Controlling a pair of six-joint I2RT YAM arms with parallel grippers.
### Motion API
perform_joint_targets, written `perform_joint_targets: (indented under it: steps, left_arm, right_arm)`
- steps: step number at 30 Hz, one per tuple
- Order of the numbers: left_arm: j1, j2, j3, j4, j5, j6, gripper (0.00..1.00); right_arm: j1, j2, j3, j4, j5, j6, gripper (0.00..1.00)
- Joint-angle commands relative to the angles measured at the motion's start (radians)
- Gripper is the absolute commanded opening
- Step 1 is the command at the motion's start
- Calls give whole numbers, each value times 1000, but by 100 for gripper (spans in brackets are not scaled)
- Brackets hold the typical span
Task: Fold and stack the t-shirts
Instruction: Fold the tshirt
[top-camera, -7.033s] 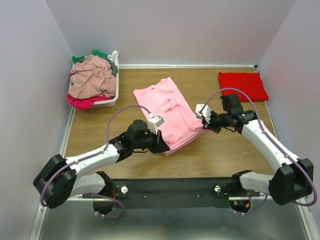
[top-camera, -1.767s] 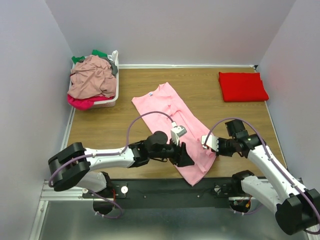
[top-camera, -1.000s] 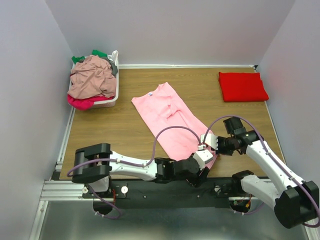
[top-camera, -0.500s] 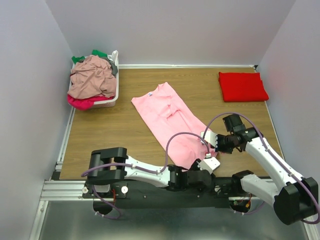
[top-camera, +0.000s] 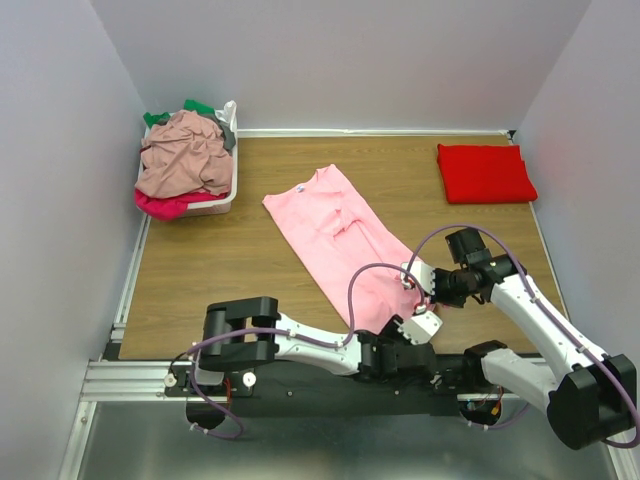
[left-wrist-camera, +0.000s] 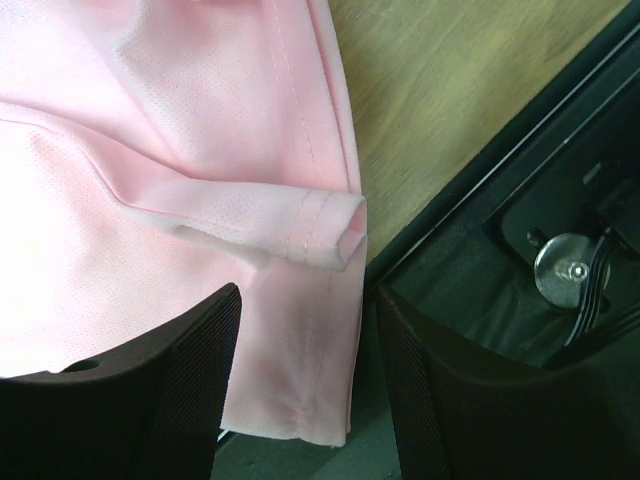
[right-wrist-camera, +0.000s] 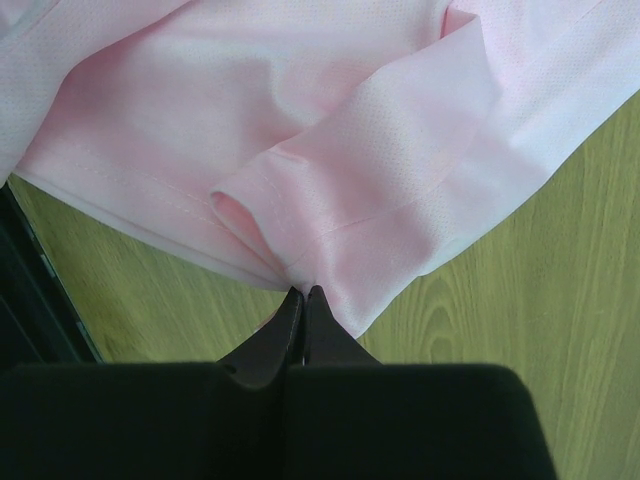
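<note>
The pink t-shirt (top-camera: 335, 220) lies across the tabletop (top-camera: 220, 260), its hem at the near edge. My right jaws pinch that hem and my left jaws are released above it. I fear the left may grab only one layer and twist the fold.

Light pink t-shirt (top-camera: 335, 235), folded into a long strip, lies diagonally on the desk (top-camera: 220, 270), collar far left, hem at the near edge. Bright red t-shirt (top-camera: 485, 172) lies folded flat, far right. Crumpled t-shirts (top-camera: 185, 155), dusty rose over magenta and green, fill a basket (top-camera: 236, 172) far left.
</note>
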Motion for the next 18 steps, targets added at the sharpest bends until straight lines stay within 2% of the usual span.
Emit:
perform_joint_targets:
  steps: [1,12,15,16,18]
  left_arm:
    - [-5,47,50,-69,-84,-47,64]
    - [-5,70,73,-17,-39,20,59]
    - [-5,70,76,-17,-35,31,46]
    - [-5,70,76,-15,-31,34,38]
    - [-5,64,69,-14,-30,43,28]
  right_arm:
    - [0,0,25,-16,-34,15,1]
    - [0,1,27,-16,-36,18,0]
    - [0,0,27,-16,-36,18,1]
    - [0,-2,27,-16,-37,18,0]
    - [0,0,27,-16,-37,20,0]
